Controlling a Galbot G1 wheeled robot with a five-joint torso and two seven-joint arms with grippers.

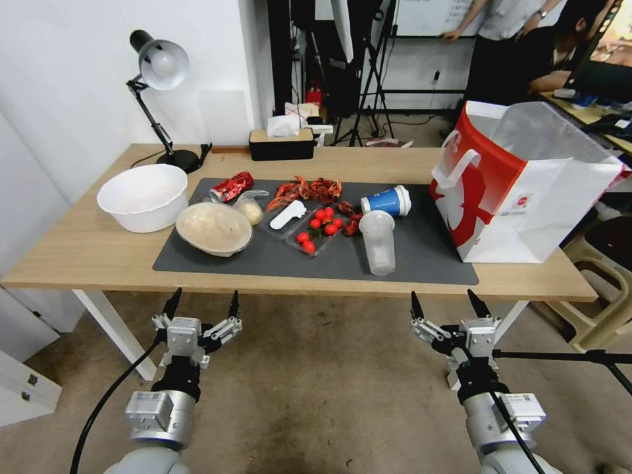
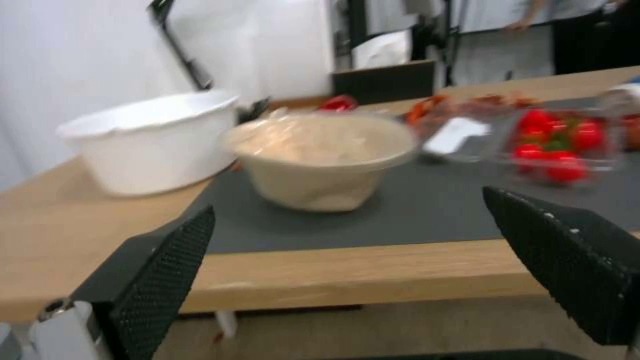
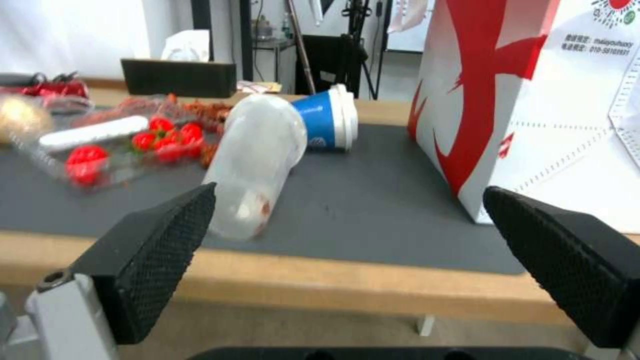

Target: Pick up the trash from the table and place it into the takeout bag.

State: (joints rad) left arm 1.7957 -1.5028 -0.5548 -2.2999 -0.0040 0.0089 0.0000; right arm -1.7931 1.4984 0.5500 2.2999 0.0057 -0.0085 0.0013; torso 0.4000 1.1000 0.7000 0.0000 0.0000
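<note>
On the light-wood table (image 1: 85, 253) lies a dark grey mat (image 1: 421, 253) with the trash on it. A lidded beige bowl (image 1: 214, 228) (image 2: 320, 160) sits at the mat's left. Behind it lie a crushed red can (image 1: 232, 186) and a clear bag with a pale lump (image 1: 250, 209). A blue paper cup (image 1: 387, 201) (image 3: 327, 122) and a clear plastic cup (image 1: 380, 242) (image 3: 257, 160) lie on their sides. The takeout bag (image 1: 526, 191) (image 3: 533, 100) stands open at the right. My left gripper (image 1: 202, 304) and right gripper (image 1: 446, 304) are held open in front of the table's front edge, both empty.
A white basin (image 1: 143, 196) (image 2: 153, 142) stands at the left. A clear tray of cherry tomatoes (image 1: 318, 227) and crayfish shells (image 1: 306, 189) lie mid-mat. A desk lamp (image 1: 158, 99) and black tissue box (image 1: 282, 141) stand at the back. A beige stool (image 1: 602, 296) stands to the right.
</note>
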